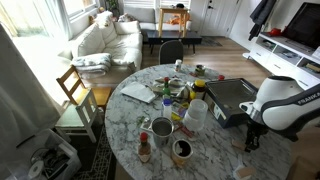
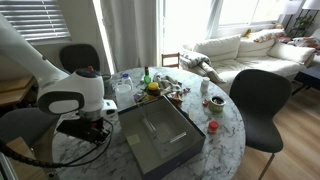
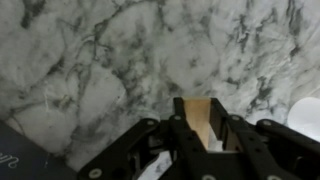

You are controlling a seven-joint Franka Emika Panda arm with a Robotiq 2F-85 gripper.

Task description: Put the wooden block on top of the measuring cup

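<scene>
In the wrist view my gripper [image 3: 200, 135] is shut on the light-tan wooden block [image 3: 198, 118], which stands upright between the fingers just above the marble tabletop [image 3: 110, 60]. A whitish object at the right edge [image 3: 311, 115] may be the measuring cup. In an exterior view the gripper [image 1: 250, 138] hangs low over the near right part of the round table, and a small whitish cup [image 1: 243, 172] sits close by at the table's edge. In an exterior view the gripper is visible below the arm.
A white tumbler [image 1: 196, 113], a grey metal mug [image 1: 162, 128], a pale mug with a dark inside [image 1: 182, 150] and several bottles and jars crowd the table's middle. A black box [image 1: 230, 98] [image 2: 160, 140] lies beside the arm. Chairs stand around the table.
</scene>
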